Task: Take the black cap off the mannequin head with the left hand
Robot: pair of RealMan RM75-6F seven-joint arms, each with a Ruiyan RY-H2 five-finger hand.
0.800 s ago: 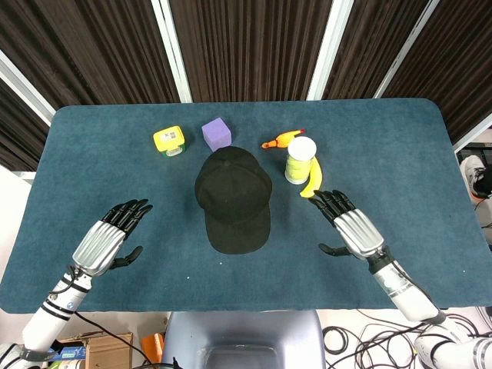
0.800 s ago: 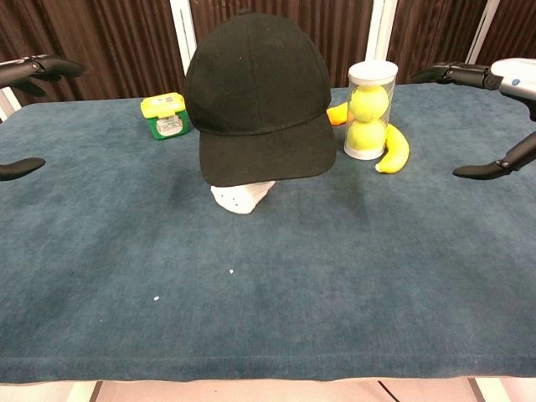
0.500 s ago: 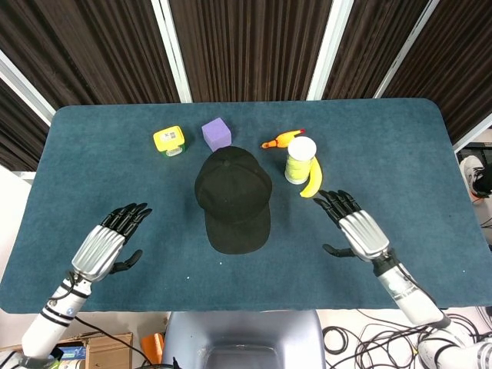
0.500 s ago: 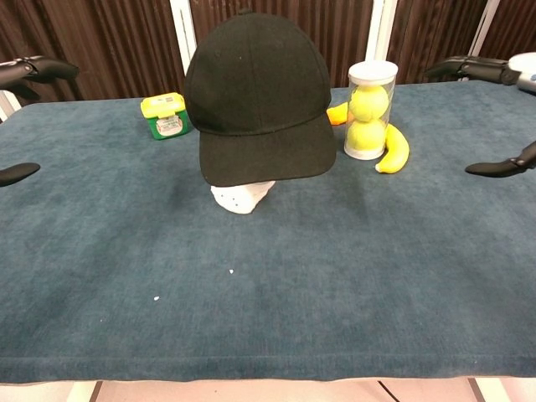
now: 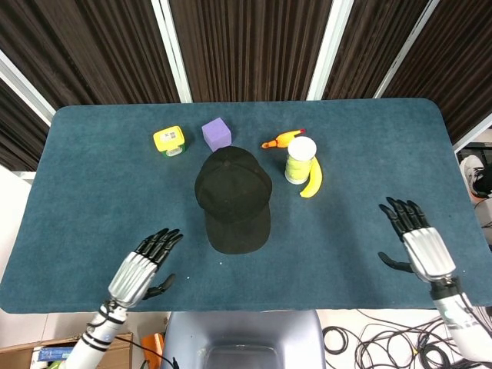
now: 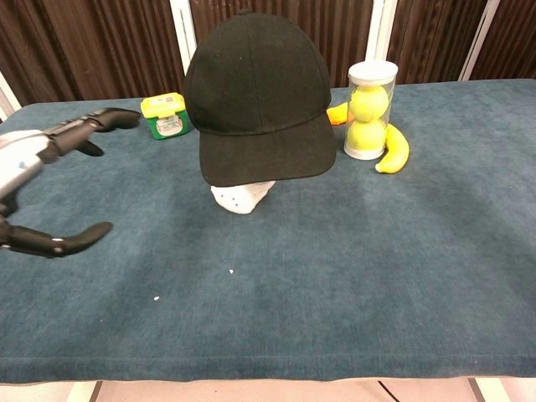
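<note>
Right now my left hand (image 5: 142,269) hovers over the near edge of the blue table (image 5: 92,184), fingers spread apart and holding nothing. Seen from overhead, it sits at about seven o'clock from the black cap (image 5: 233,200), close by but not touching. My right hand (image 5: 419,246) is also spread and empty, well apart at the cap's four o'clock; the chest view does not show it.

The cap rests on the white mannequin head (image 6: 241,196) near the table's centre, covering all but the white base, which peeks out under the brim in the chest view. Its long axis runs from twelve to six o'clock, crown toward twelve and brim pointing at six, straight toward me.

I judge the main risk to be tipping the mannequin head: if I pull sideways or grab too low, the head may topple or lift along with the cap. A loose grip on the soft brim could let it slip free. A wide sweep could also disturb the neighbours: the clear tube of yellow balls (image 5: 300,160) and the banana (image 5: 312,180) at two o'clock, the purple cube (image 5: 217,134) at twelve, and the yellow box (image 5: 169,141) at eleven.
</note>
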